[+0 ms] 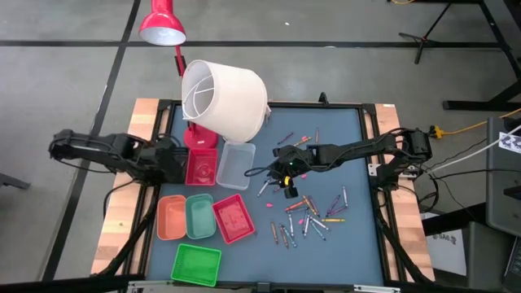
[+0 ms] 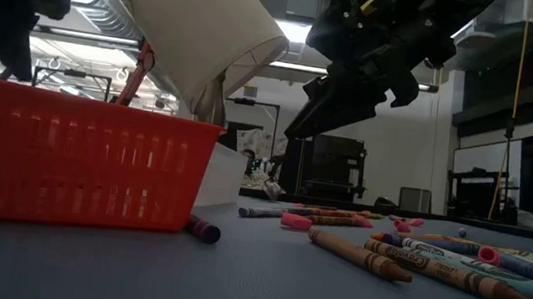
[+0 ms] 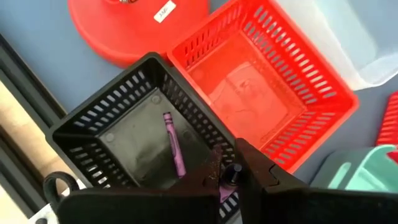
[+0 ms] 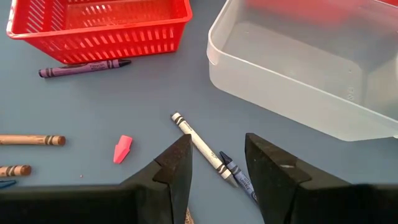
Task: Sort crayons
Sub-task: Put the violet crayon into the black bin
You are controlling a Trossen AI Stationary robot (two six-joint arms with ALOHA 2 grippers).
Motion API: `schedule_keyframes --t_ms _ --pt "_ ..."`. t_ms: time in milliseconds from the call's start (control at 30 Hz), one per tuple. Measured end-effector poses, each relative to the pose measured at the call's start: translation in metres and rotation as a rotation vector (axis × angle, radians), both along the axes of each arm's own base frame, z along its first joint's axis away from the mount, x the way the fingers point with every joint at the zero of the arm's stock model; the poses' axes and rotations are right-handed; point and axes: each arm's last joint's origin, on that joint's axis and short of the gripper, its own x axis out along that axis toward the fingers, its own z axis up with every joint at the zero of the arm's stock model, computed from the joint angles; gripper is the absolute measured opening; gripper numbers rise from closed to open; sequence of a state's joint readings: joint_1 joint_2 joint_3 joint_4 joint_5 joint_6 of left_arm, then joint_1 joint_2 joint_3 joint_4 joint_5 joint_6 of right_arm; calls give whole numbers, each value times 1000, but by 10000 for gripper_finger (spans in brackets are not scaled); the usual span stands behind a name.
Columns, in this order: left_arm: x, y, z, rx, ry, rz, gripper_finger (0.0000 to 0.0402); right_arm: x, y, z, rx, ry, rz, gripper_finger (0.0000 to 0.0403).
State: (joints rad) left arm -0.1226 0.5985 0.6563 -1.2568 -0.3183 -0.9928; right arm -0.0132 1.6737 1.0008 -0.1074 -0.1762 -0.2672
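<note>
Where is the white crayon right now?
The white crayon lies on the blue mat under the open right gripper, touching a blue crayon, near the clear tray.

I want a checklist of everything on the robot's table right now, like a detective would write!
Surface: blue-grey table top, wooden side strips.
Job's things: loose crayons scattered on the table's right half; a purple crayon lying in the black basket; a white crayon and a blue crayon just ahead of the right gripper.
Clutter: coloured trays, a clear tub, a red lamp base with a tilted white shade, small pink stubs.
Grippers: left gripper shut, over the black basket; right gripper open, above the white crayon.
Cables: yellow cord on the floor to the right.
Surroundings: grey floor.
</note>
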Motion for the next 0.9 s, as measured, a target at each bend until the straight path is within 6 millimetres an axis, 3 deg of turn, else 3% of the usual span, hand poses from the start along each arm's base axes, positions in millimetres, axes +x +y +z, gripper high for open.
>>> schedule_keyframes --t_ms 600,900 --pt "21 -3 -12 21 166 0 11 0 0 0 0 0 0 147" --pt "25 -3 -12 19 146 0 69 -3 0 -3 8 40 -7 147"
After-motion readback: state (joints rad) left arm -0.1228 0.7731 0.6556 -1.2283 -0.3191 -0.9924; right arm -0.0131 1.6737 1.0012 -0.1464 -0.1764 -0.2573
